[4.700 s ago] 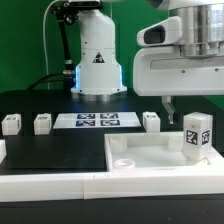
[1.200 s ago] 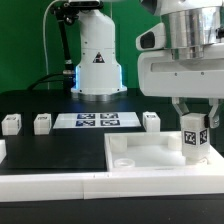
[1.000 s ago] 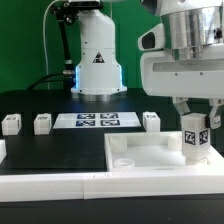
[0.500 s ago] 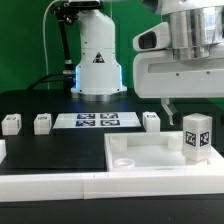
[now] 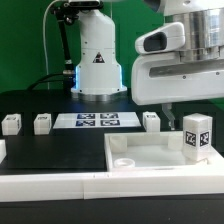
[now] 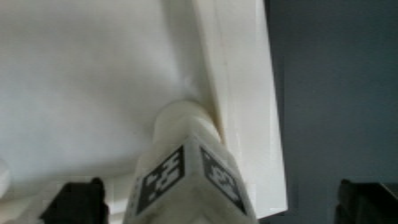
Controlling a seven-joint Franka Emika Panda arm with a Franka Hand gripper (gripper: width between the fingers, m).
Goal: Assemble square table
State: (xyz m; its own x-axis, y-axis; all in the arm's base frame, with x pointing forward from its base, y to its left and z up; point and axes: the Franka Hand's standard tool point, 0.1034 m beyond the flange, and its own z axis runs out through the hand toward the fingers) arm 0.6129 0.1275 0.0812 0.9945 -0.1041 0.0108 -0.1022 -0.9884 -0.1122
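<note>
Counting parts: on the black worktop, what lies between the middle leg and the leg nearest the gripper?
The marker board alone, shown in the exterior view.

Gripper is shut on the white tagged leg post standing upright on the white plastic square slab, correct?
Not shut: the exterior view shows the gripper open above the white tagged leg post, which stands upright on the white plastic square slab.

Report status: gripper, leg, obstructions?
Gripper open, hovering over leg post. Leg post upright on corner of tabletop, exterior view's right. Several loose legs beyond tabletop, clear of gripper.
</note>
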